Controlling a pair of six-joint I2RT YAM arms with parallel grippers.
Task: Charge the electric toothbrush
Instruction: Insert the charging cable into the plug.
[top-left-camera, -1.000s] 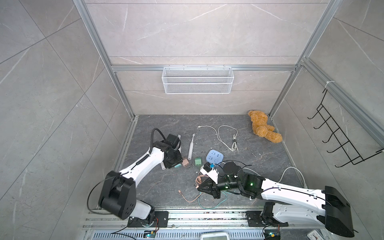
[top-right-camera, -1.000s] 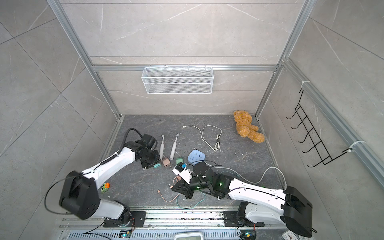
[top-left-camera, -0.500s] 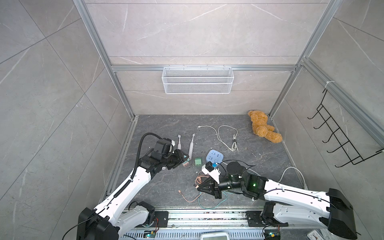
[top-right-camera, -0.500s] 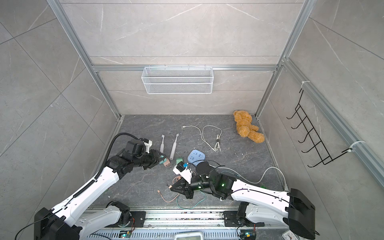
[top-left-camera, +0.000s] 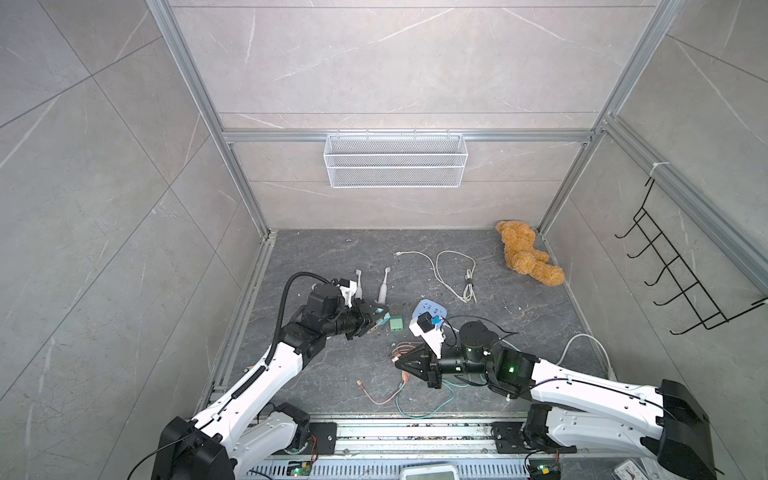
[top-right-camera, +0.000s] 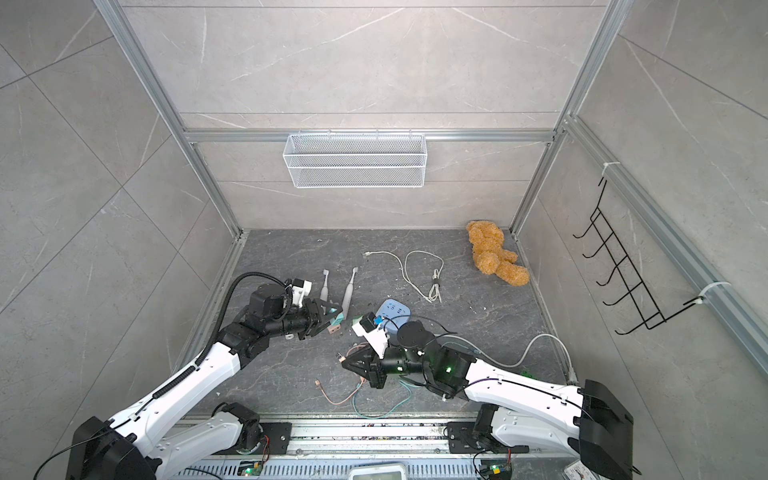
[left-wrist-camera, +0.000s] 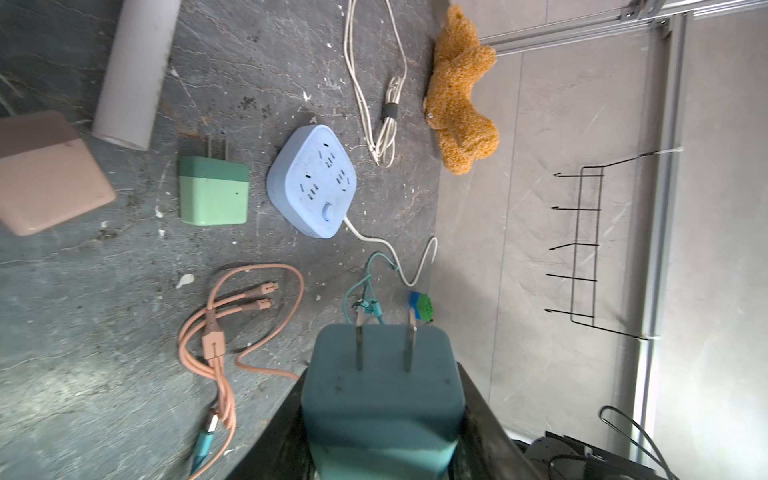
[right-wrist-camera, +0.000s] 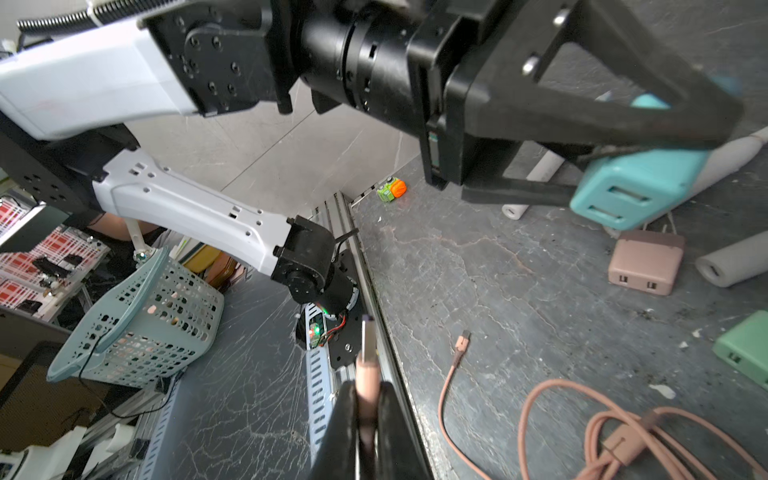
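- Arm on the robot's left reaches in from the front-left corner of the bench (top-left-camera: 332, 257). Its left gripper (top-left-camera: 372, 319) is clamped on a teal wall charger (left-wrist-camera: 380, 399), whose two prongs point away from the wrist.
- An electric toothbrush (top-left-camera: 358, 286), partly hidden by the wrist camera, and a second toothbrush (top-left-camera: 382, 287) lie side by side just behind that gripper. They are left of the bench's middle, with their heads toward the back edge.
- A pink charger (left-wrist-camera: 45, 174) lies flat just beside the left gripper. Next comes a green charger (top-left-camera: 395, 323), then a blue power strip (left-wrist-camera: 313, 178) near the bench's middle, with its white cord (left-wrist-camera: 384, 241) trailing toward the right edge.
- The right gripper (right-wrist-camera: 368, 392) points toward the left edge, its jaws closed tight on the USB plug (right-wrist-camera: 366, 349) of a pink multi-head cable (left-wrist-camera: 212, 338). The cable's loops lie near the front edge, with a teal cable (left-wrist-camera: 374, 309) beside them.
- A white cable (top-left-camera: 453, 270) is loosely coiled toward the back edge, right of the toothbrushes.
- A brown teddy bear (top-left-camera: 525, 257) lies in the back-right corner.
- A black hook rack (top-left-camera: 681, 282) hangs on the right wall.
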